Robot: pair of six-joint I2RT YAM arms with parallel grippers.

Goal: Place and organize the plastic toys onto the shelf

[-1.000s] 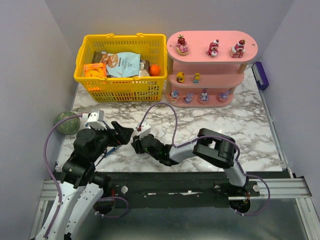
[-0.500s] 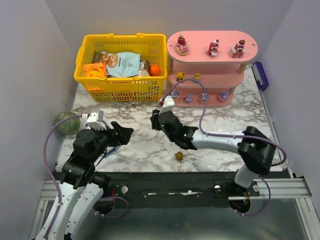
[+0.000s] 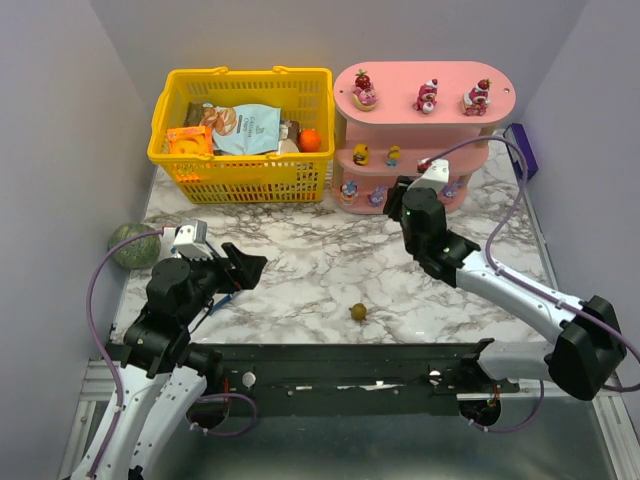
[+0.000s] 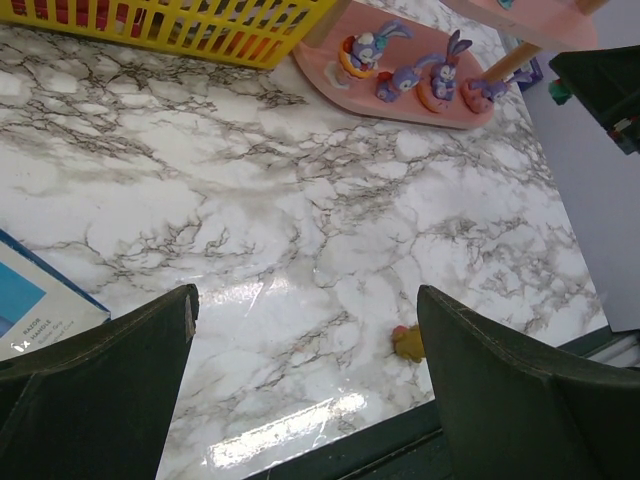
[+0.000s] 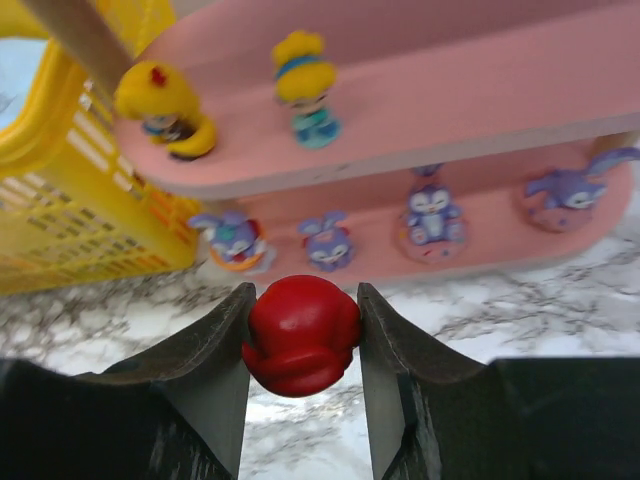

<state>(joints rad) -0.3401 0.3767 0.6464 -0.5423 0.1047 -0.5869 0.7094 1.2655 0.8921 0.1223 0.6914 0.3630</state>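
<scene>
Across the whole scene spreads a marble table (image 3: 300, 270), with a yellow basket (image 3: 240, 180) of snack packets (image 3: 246, 128) at its far left and the pink three-tier shelf (image 3: 440, 118) touching the basket's right side. Both arms rise from the near edge: the left one bends over the near-left corner, and the right one stretches far across the table towards the shelf. The left gripper (image 4: 305, 300) hangs above the marble with its jaws spread wide and nothing between them. The right gripper (image 5: 303, 300) sits just in front of the shelf's lowest board, its two fingers clamped on either side of a round red toy (image 5: 303, 335). A green speckled ball (image 3: 133, 245) lies off the table's left edge, and a purple box (image 3: 521, 150) lies just right of the shelf. On the top board stand three strawberry-topped figurines (image 3: 427, 96), spaced apart in a row. Two yellow figurines (image 5: 165, 110) stand on the left part of the middle board. Four purple bunnies (image 5: 430, 215) line the bottom board. An orange ball (image 3: 310, 140) rests in the basket's right end. Alone on the marble, near the front edge and between the two arms, lies a small olive toy (image 3: 358, 312).
</scene>
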